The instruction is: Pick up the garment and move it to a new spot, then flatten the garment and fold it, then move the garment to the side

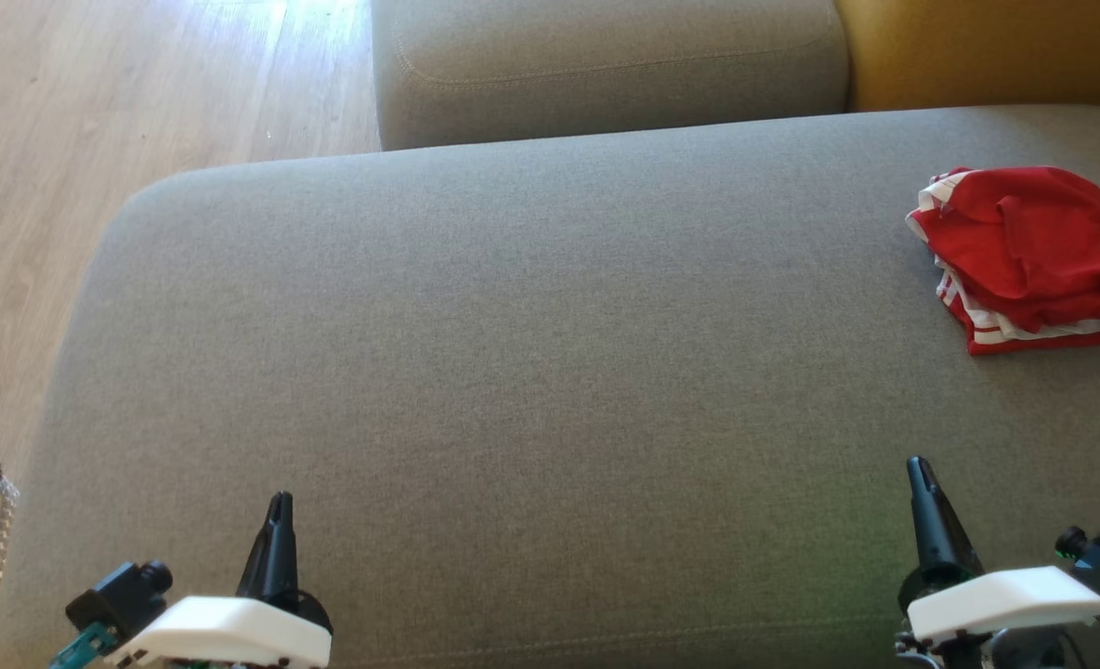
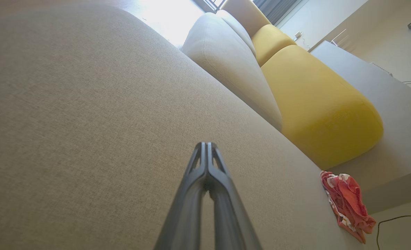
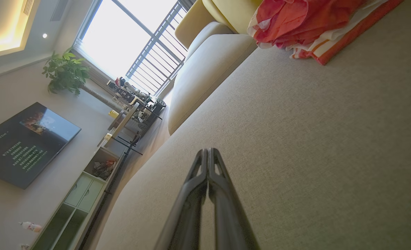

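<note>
At the near edge of the grey sofa seat [image 1: 531,372], the left pincer [image 1: 280,504] and right pincer [image 1: 918,466] sit closed tight and empty. Toward the seat's far right lies the garment [image 1: 1033,255]. It looks light, limp and soft; a raised fold along its striped near edge seems the best hold. Red cloth, white stripes, folded in layers.

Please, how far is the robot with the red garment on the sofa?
Done, it seems: picking up, moving, flattening, folding, setting aside. The red garment lies folded in layers at the right of the grey seat cushion. In hand: nothing; left jaws and right jaws are shut, empty, apart from it. Left, it seems: nothing.
</note>
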You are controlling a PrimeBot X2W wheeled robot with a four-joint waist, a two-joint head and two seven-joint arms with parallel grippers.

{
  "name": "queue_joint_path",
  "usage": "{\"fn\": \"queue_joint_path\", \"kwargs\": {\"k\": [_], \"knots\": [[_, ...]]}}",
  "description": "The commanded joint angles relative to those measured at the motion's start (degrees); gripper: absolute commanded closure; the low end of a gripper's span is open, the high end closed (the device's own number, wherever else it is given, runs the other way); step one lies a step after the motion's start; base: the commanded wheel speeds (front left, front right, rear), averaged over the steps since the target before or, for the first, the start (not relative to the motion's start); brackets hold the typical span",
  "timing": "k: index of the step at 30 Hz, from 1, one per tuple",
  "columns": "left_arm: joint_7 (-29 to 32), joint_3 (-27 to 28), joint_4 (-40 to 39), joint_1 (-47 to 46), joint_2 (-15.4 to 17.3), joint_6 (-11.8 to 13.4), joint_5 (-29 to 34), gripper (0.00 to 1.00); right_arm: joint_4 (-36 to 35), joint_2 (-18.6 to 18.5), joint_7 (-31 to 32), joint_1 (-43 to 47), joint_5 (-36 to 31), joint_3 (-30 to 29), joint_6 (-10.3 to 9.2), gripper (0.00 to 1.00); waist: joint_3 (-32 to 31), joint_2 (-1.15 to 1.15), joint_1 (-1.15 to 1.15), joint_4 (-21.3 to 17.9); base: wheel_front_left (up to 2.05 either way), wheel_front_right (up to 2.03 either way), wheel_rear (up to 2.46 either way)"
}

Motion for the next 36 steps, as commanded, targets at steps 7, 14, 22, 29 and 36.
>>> {"fn": "queue_joint_path", "kwargs": {"k": [7, 14, 22, 29, 36], "knots": [[1.07, 2.25, -0.78, -3.94, 1.0, -1.26, -5.98, 1.0, -1.39, -1.33, 1.34, -3.62, 5.56, 0.06, -0.01, 1.0, 0.14, 0.0, 0.0, -0.23, 0.0, 0.0, 0.0], [2.16, 3.3, 0.01, -5.1, 1.07, -2.13, -11.01, 1.0, -1.15, -1.41, 2.44, -4.42, 10.1, -0.13, -0.01, 1.0, 0.27, 0.0, 0.0, -0.45, 0.0, 0.0, 0.0], [3.59, 4.68, 1.04, -6.58, 1.13, -3.24, -17.45, 1.0, -0.83, -1.5, 3.89, -5.45, 15.92, -0.4, -0.01, 1.0, 0.45, 0.0, 0.0, -0.74, 0.0, 0.0, 0.0], [4.73, 5.78, 1.85, -7.74, 1.15, -4.11, -22.43, 1.0, -0.59, -1.55, 5.02, -6.26, 20.43, -0.63, -0.01, 1.0, 0.58, 0.0, 0.0, -0.96, 0.0, 0.0, 0.0], [5.71, 6.74, 2.54, -8.74, 1.16, -4.86, -26.69, 1.0, -0.38, -1.59, 6.0, -6.95, 24.29, -0.84, -0.02, 1.0, 0.7, 0.0, 0.0, -1.15, 0.0, 0.0, 0.0]]}}
